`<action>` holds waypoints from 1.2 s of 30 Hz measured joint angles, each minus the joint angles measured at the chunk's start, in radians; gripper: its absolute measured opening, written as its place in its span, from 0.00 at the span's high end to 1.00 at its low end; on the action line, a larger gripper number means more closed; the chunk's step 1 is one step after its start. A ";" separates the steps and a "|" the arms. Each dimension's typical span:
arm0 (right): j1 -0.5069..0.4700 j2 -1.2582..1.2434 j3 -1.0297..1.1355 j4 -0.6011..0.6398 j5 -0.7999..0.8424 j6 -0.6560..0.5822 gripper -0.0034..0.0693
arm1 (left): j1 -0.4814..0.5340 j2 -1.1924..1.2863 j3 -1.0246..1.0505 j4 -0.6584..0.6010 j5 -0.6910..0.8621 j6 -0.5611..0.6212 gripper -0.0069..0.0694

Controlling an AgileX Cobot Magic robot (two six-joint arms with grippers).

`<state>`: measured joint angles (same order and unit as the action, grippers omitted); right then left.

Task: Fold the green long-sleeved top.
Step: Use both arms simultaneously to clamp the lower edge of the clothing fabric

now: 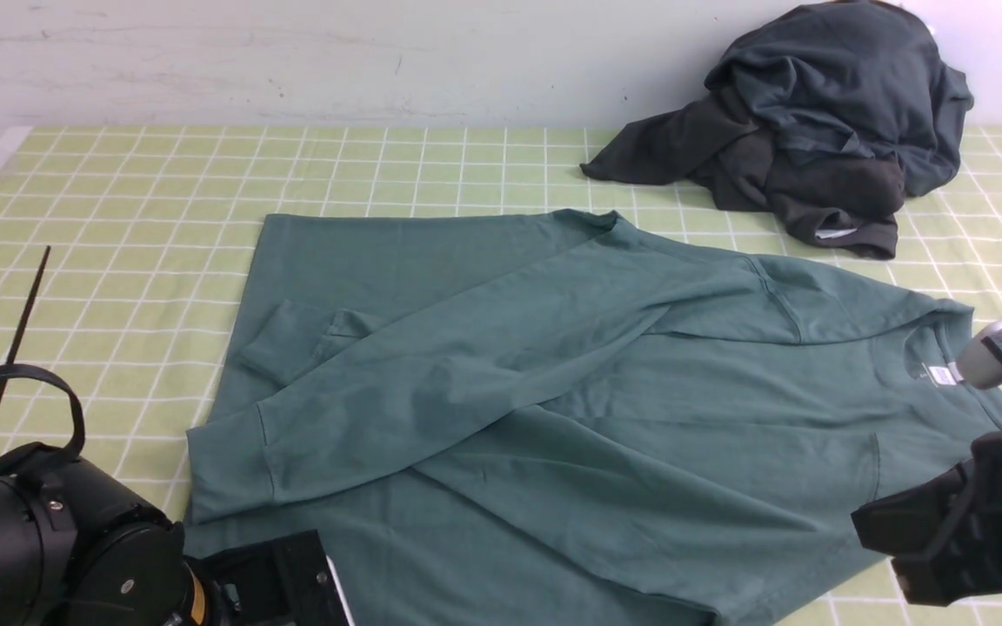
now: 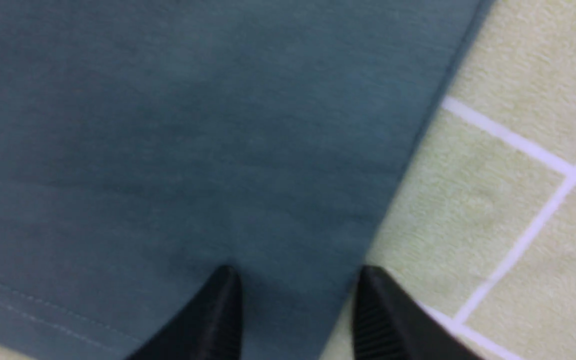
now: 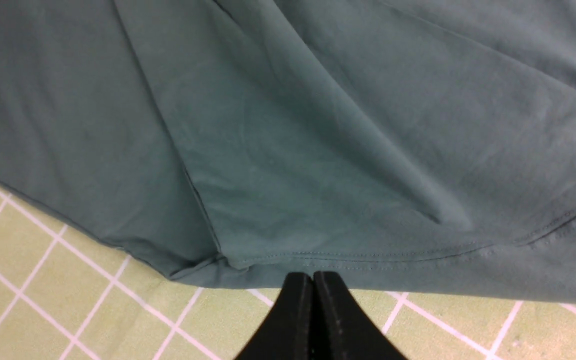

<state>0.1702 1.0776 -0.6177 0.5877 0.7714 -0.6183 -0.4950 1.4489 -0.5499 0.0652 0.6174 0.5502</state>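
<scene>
Item: green long-sleeved top (image 1: 553,409), flat mid-surface (image 1: 118,217), sleeves crossed over the body. Long axis runs left to right, hem left, collar right.
Left jaws: partly open, empty, straddling the top's edge at the hem's near corner. I judge this arm nearer its pick.
Right jaws: pressed together, empty, just off the top's near edge.
Dark garments (image 1: 823,113): heaped, far right corner.
</scene>
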 joint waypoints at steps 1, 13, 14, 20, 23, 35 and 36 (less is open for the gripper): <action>0.000 0.000 0.000 0.004 0.001 -0.002 0.97 | 0.000 -0.002 0.001 0.012 -0.017 -0.015 0.63; 0.000 -0.149 -0.004 0.335 0.043 -0.511 0.97 | 0.000 -0.206 0.001 0.031 0.018 -0.088 0.90; 0.000 -0.162 -0.005 0.369 0.025 -0.609 0.97 | 0.000 -0.228 0.001 0.030 0.029 -0.096 0.90; 0.000 -0.093 -0.008 0.291 -0.121 -0.896 0.88 | 0.000 -0.286 0.002 0.029 0.044 -0.133 0.90; 0.000 0.025 -0.008 0.048 -0.152 -0.873 0.74 | 0.000 -0.291 0.002 0.029 0.045 -0.151 0.90; 0.000 0.432 -0.009 -0.426 -0.317 -0.805 0.56 | 0.000 -0.291 0.002 -0.005 0.060 -0.158 0.90; 0.000 0.464 -0.009 -0.437 -0.327 -0.805 0.59 | 0.000 -0.291 0.002 -0.006 0.061 -0.158 0.90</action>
<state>0.1702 1.5419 -0.6269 0.1504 0.4441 -1.4230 -0.4950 1.1579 -0.5480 0.0597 0.6785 0.3917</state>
